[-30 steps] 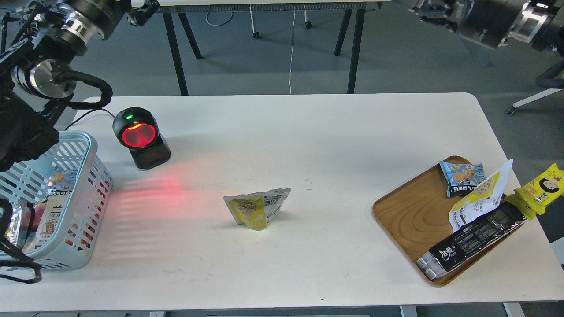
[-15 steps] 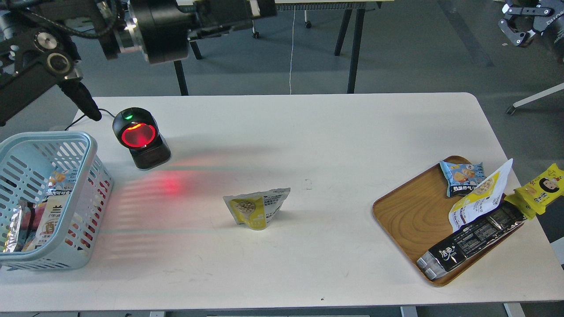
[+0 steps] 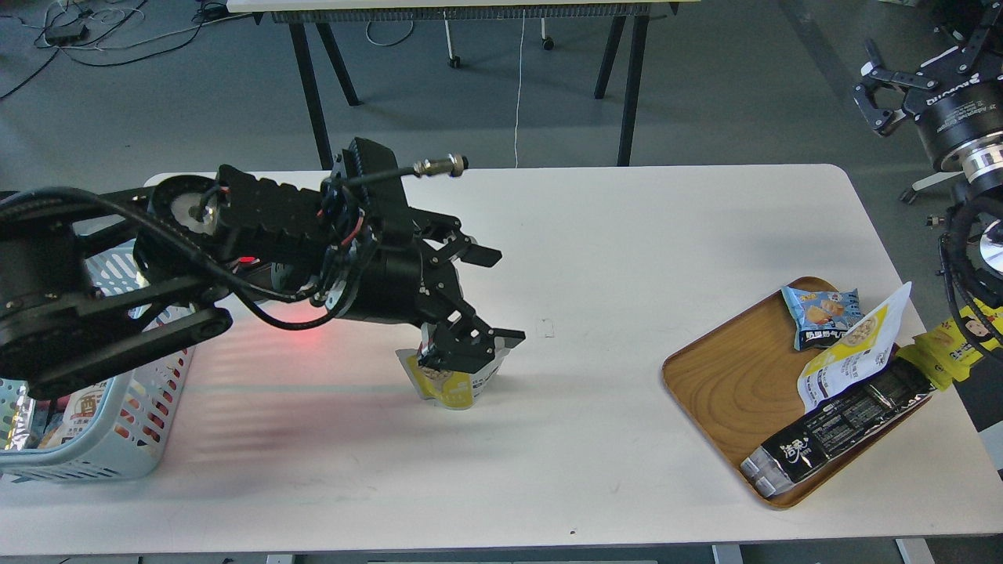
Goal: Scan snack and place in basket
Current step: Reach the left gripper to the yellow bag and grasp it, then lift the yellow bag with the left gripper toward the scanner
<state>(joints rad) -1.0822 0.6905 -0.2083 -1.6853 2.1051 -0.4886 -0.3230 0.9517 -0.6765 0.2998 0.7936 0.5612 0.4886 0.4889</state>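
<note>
Reaching across the white counter (image 3: pixel 595 235) from the left, left claw (image 3: pixel 490 294) spread wide and released, one finger (image 3: pixel 470 252) raised toward the far side, the other (image 3: pixel 478 345) low over the top of the snack (image 3: pixel 453 384), gripping nothing. Standing upright near the counter's middle, that one small yellow pouch, well clear of every edge. Broad bare surface between snack and wooden tray (image 3: pixel 729 384), and again along the near edge. Pressed to the left edge, one pale blue basket (image 3: pixel 110 446), several packets inside, count unclear behind the arm. Resting in the near right corner region, the one tray, close to the right edge, with three packets on it: a blue one (image 3: pixel 821 313), a yellow-and-white flat pouch (image 3: pixel 850 356), a long black one (image 3: pixel 838 427). Just off the tray at the right edge, one bright yellow packet (image 3: pixel 936 360), partly hidden by the right arm. Raised beyond the far right corner, away from the counter, right claw (image 3: pixel 881 98), fingers apart and holding nothing. Red glow on the counter under the left arm.
</note>
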